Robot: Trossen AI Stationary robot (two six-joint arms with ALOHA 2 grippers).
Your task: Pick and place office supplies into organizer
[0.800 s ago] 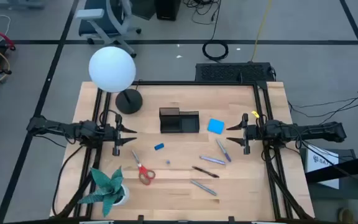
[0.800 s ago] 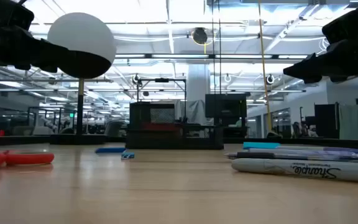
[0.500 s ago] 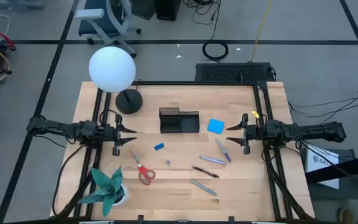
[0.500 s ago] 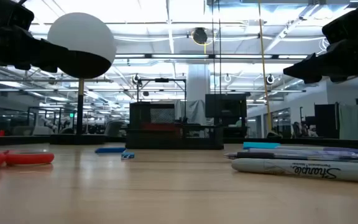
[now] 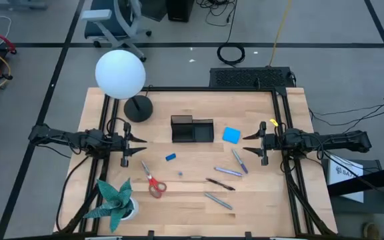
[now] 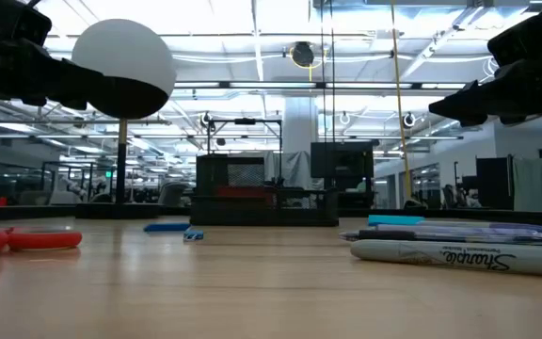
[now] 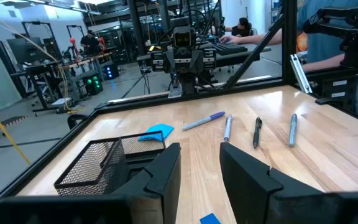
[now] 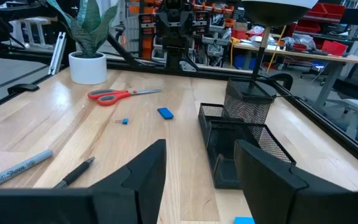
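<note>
The black mesh organizer stands on the wooden table, a little behind its middle. To its right lies a bright blue square pad. In front of it rest a small blue block, red-handled scissors and several pens. My left gripper hovers open at the table's left, pointing right, with nothing between its fingers. My right gripper hovers open at the table's right, pointing left, beside the pad and above the pens.
A lamp with a white globe and a round black base stands at the far left. A green paper plant in a white pot sits at the near left corner. A black frame runs along the table's edges.
</note>
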